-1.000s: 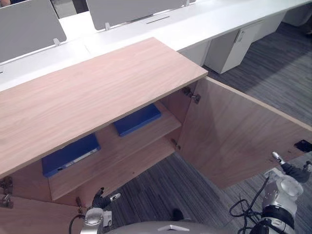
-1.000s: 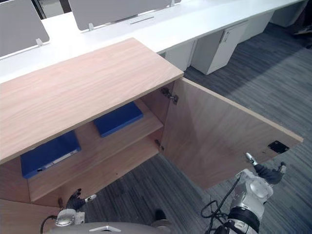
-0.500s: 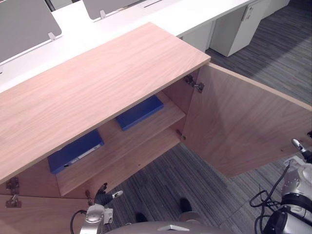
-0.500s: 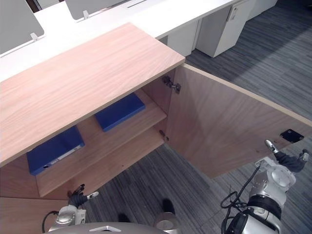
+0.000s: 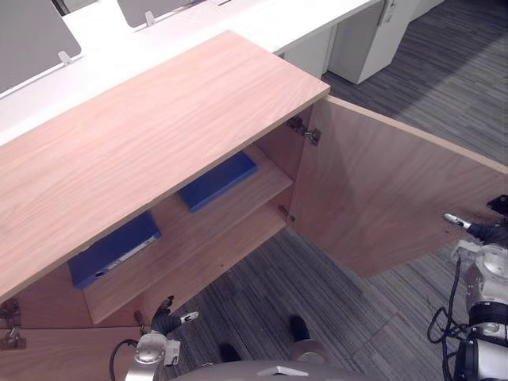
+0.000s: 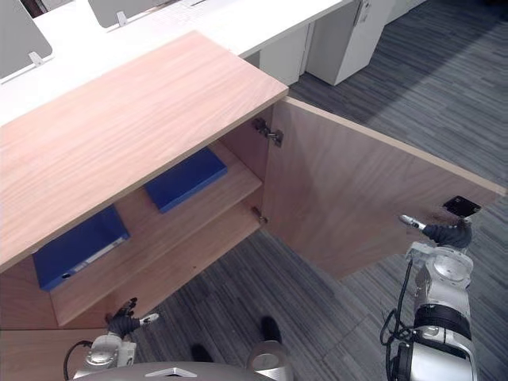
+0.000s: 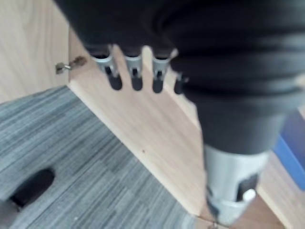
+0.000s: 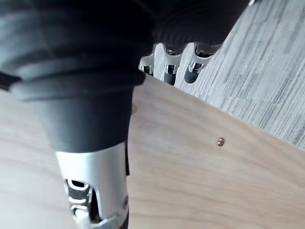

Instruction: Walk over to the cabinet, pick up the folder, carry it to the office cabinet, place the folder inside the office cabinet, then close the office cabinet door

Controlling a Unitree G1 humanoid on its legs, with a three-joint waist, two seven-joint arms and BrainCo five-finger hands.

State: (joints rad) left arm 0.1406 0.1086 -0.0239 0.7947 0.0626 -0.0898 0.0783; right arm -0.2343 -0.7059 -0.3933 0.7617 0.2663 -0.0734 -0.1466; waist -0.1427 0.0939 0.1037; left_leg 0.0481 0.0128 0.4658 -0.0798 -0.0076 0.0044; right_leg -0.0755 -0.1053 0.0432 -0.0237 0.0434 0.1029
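The wooden office cabinet (image 5: 159, 135) stands with its right door (image 5: 381, 198) swung wide. On its upper shelf a flat blue folder (image 5: 218, 180) lies to the right, and a second blue folder (image 5: 111, 250) lies to the left. My right hand (image 6: 444, 232) is open at the door's free edge, just below a black latch plate (image 6: 461, 206); its fingers (image 8: 169, 71) reach over the door panel (image 8: 214, 181). Low in front of the cabinet's bottom board (image 7: 143, 124), my left hand (image 5: 167, 319) hangs open and holds nothing, its fingers (image 7: 136, 71) straight.
White desks (image 5: 238, 24) with grey dividers run behind the cabinet, and a white drawer unit (image 5: 365, 48) stands at the back right. The cabinet's left door (image 5: 40, 357) also hangs out at the lower left. Grey carpet (image 5: 270, 294) lies in front.
The whole view has shifted as the camera moved. My right hand has risen closer to the door's free edge. The left hand stays low by the cabinet's base.
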